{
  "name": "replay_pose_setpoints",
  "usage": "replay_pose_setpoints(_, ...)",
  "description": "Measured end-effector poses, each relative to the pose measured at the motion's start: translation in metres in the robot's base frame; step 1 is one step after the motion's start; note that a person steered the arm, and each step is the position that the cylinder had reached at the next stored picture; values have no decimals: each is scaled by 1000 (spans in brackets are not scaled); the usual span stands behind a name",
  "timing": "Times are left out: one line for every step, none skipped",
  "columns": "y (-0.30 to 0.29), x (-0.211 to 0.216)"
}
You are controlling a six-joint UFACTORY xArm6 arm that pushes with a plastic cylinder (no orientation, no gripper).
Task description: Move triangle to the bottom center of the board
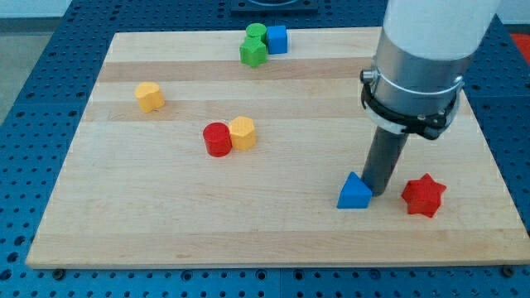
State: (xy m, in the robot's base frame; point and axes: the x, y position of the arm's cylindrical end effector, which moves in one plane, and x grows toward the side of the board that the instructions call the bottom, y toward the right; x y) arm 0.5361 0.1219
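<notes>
The blue triangle [354,192] lies on the wooden board [273,240] toward the view's bottom right. My tip [380,193] stands on the board right against the triangle's right side. The rod rises from there into the grey and white arm body at the view's top right. A red star block [423,195] lies just right of my tip, apart from it.
A red cylinder [218,139] and a yellow hexagonal block [243,132] touch near the board's middle left. A yellow block [150,96] lies at the left. Two green blocks [253,45] and a blue cube [277,38] cluster at the top edge.
</notes>
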Motion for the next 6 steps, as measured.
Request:
replay_pose_setpoints(-4,26)
replay_pose_setpoints(-44,24)
replay_pose_setpoints(-71,-10)
replay_pose_setpoints(-77,-14)
replay_pose_setpoints(-81,-14)
replay_pose_setpoints(-90,-14)
